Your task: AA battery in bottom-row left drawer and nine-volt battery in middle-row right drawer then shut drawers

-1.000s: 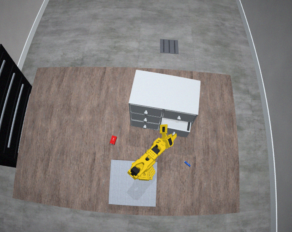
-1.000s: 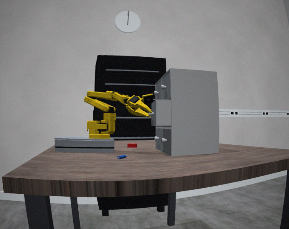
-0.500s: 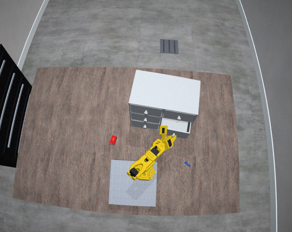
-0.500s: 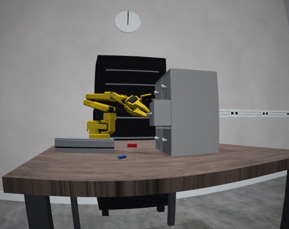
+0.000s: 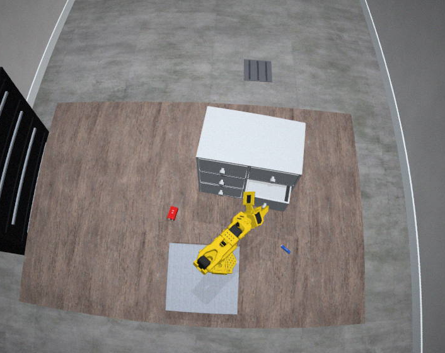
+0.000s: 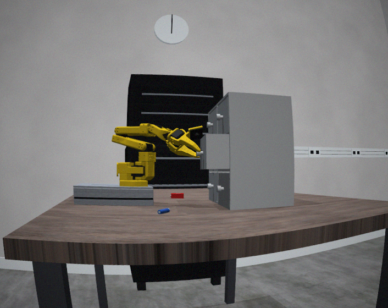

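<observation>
The white-topped grey chest [image 5: 251, 150] stands on the table with its drawer fronts toward my arm. Its right drawer of the middle row [image 5: 268, 193] is pulled partway out and looks empty; it also shows in the exterior view [image 6: 215, 151]. My gripper [image 5: 263, 208] is shut on that drawer's white knob [image 6: 199, 153]. The red nine-volt battery [image 5: 172, 213] lies on the table left of my arm, also seen in the exterior view [image 6: 177, 195]. The blue AA battery [image 5: 285, 249] lies on the table right of my arm, also seen in the exterior view [image 6: 163, 210].
My arm's base stands on a grey plate [image 5: 202, 278] near the table's front edge. The other drawers of the chest are shut. A black cabinet [image 5: 6, 159] stands off the table at the left.
</observation>
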You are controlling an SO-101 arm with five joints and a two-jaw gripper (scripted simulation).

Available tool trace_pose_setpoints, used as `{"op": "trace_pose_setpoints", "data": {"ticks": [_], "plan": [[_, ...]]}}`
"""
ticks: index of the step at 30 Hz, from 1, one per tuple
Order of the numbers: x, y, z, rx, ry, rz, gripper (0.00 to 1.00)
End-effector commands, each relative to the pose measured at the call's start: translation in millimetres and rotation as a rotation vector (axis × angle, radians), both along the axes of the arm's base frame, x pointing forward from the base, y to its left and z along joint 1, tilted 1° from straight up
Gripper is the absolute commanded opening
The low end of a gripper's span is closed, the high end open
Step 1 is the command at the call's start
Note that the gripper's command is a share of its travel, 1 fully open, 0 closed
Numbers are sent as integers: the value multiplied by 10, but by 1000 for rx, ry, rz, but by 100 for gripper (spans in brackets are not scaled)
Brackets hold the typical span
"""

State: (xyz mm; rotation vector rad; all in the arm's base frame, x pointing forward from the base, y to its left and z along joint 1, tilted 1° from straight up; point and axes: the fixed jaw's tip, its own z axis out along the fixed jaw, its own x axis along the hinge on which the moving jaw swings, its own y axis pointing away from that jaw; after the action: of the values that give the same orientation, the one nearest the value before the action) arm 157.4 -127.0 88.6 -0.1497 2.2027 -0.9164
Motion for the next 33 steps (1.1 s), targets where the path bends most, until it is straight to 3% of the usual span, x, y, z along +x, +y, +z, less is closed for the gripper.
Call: {"op": "trace_pose_setpoints", "data": {"ticks": [1,33], "plan": [[-31,-8,1,-3,-5,-13,0],[-119,1,0,-3,-4,-40,0]]}}
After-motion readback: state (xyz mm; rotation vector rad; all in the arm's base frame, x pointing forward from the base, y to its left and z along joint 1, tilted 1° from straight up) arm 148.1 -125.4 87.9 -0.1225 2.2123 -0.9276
